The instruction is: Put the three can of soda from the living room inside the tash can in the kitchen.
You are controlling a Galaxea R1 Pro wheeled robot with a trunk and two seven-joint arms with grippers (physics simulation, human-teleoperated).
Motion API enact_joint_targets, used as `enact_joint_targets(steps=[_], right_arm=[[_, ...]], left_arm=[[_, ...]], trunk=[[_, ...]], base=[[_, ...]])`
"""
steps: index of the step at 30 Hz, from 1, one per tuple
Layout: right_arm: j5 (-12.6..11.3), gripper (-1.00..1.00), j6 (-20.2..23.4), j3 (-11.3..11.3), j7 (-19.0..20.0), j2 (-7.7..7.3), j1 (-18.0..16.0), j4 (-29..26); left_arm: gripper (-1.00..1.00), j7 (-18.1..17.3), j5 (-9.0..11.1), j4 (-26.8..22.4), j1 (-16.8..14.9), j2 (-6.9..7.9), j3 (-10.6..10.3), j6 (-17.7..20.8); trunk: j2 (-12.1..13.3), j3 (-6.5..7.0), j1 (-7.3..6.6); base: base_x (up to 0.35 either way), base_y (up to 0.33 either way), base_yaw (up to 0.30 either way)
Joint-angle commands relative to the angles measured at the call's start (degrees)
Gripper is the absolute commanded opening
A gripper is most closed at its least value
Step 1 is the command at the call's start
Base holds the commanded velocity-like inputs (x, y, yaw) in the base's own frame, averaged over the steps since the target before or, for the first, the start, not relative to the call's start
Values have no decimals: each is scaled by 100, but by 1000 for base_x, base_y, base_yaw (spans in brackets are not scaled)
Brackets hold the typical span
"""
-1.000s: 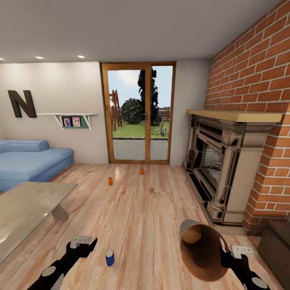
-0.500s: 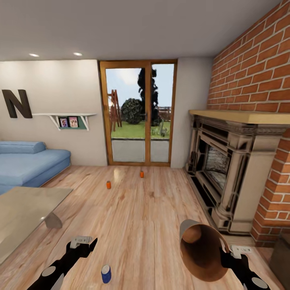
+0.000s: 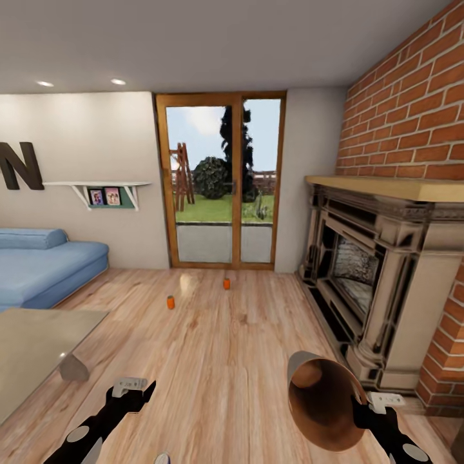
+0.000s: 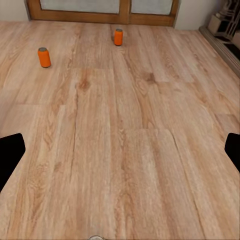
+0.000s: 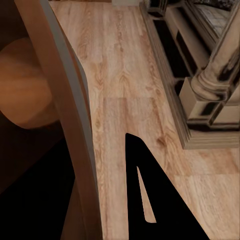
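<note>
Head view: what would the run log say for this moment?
room: living room | right claw: holding trash can | left claw: open | orange soda cans: on floor

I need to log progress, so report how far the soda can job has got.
Not done yet: no can shows inside the trash can; its wood-coloured inside looks empty. In hand: the right gripper holds the bin by its rim, in the living room. Left: two orange cans stand on the floor near the glass doors, a third can's top shows by the open left gripper.
</note>
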Motion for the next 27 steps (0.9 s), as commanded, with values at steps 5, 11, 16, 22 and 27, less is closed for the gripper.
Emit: enact_joint_targets(steps=[5,11,16,22,27], right_arm=[[-30,-100,-1,-6,-3,0,-4,-16],[-30,-100,-1,-6,-3,0,-3,-20],[-30,-100,-1,2,-3,0,-5,-53],[-38,-100,4,4,15,0,-22,-144],[-39,-100,12,214,102,65,-34,-499]], left_arm=[[100,0,0,70,-3,0,0,22],[100,0,7,352,-5,0,7,24],[100,43,9,391,-7,0,16,34],[100,391,15,383,-33,-18,30,540],[100,505,22,324,-54,-195,7,1435]], trunk=[[0,1,0],[0,1,0],[0,1,0],[0,1,0],[0,1,0]], base=[[323,0,0],[235,0,0],[42,0,0],[57,0,0],[26,0,0]])
